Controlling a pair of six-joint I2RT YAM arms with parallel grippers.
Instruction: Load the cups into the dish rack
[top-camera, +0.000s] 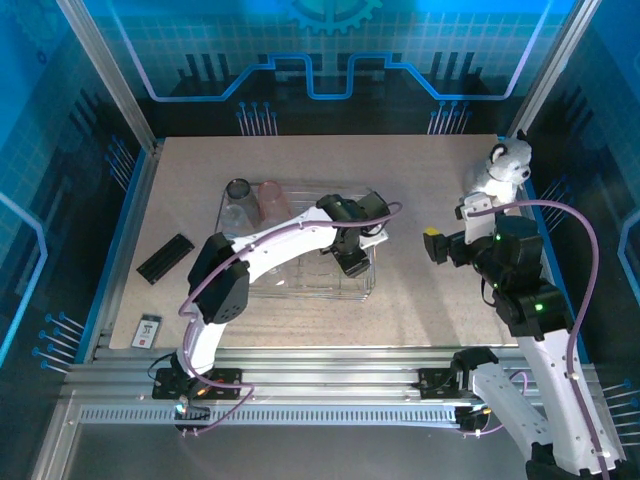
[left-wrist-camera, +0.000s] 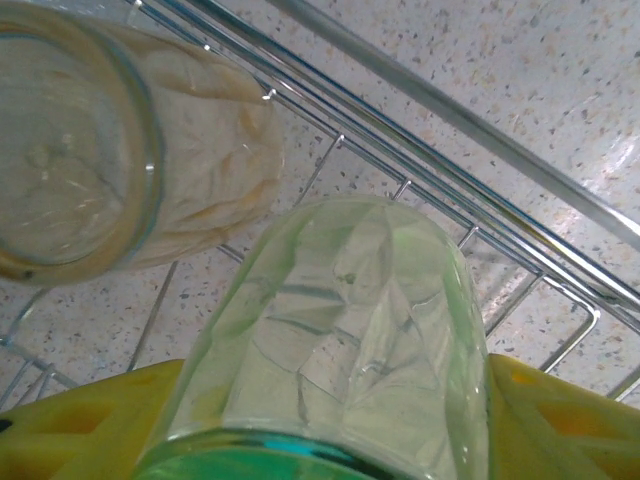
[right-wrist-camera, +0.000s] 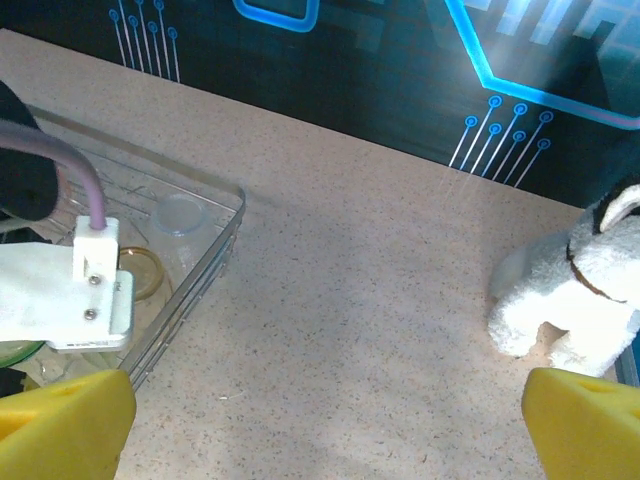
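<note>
A speckled beige bench (top-camera: 420, 310) is enclosed by dark panels lit with blue circuit patterns, and the dish rack (top-camera: 300, 288) is set on it, left of centre. The loading is judged to be well along. A grey cup (top-camera: 238, 196) and a pink cup (top-camera: 272, 200) are already stood side by side at the far left end of the rack, though whether they are mouth-up cannot be told. A pale cup (left-wrist-camera: 200, 170) is stood on the rack wires with one round end turned toward the left wrist camera. A green cup (left-wrist-camera: 350, 330) is gripped across its body by the left hand (top-camera: 352, 262), clamped between the yellow fingers (left-wrist-camera: 70, 430) over the right end of the rack, just beside the pale cup. It has not been let go, and whether it touches the wires cannot be told. Its long axis is run along the fingers, away from the wrist and toward the rack floor. Which end is the mouth cannot be made out. What is left appears to be setting this cup down and releasing it. The right hand (top-camera: 437, 245) is held wide open and empty above bare bench, between the rack and the plush animal (top-camera: 505, 168) at the far right corner.
</note>
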